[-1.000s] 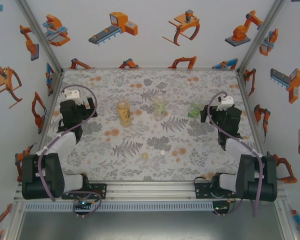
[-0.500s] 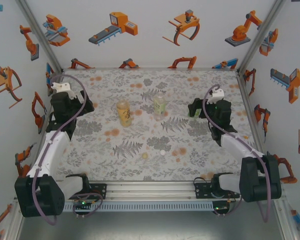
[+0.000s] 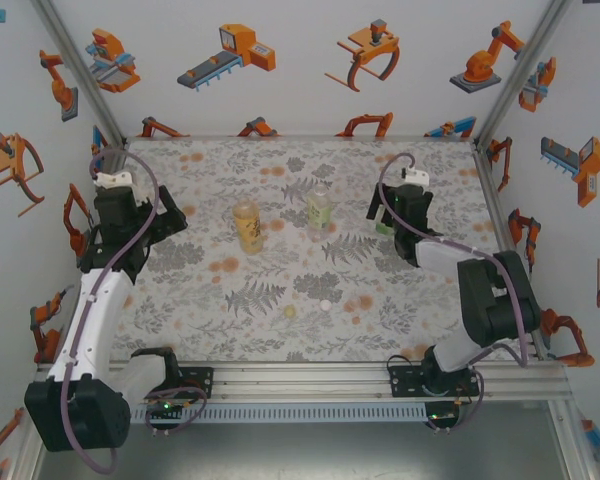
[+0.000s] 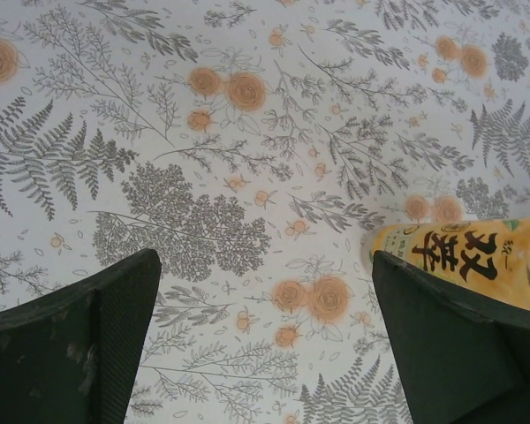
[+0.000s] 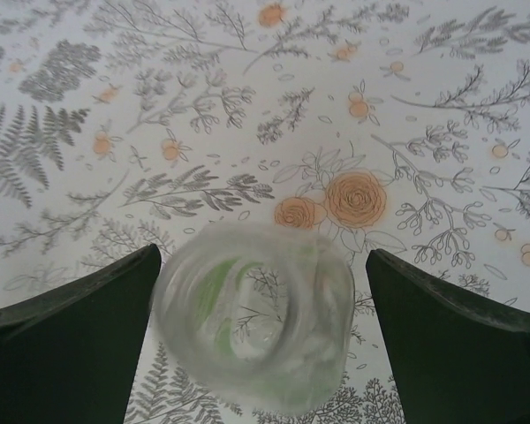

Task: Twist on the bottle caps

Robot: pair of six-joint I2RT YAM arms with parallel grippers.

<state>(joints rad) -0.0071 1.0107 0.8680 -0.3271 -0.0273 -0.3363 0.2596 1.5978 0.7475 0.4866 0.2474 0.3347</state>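
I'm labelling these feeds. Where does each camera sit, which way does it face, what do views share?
Top external: above, behind the arms, facing down over the table; both arms show.
Left wrist: looks down through the left pincer toward the amber bottle.
Right wrist: looks down through the right pincer into the green bottle.
Shared: top external sees both bottles.

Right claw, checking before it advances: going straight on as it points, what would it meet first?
The green bottle, seen from above between the open fingers of the right claw. Probably its top first, though depth is unclear.
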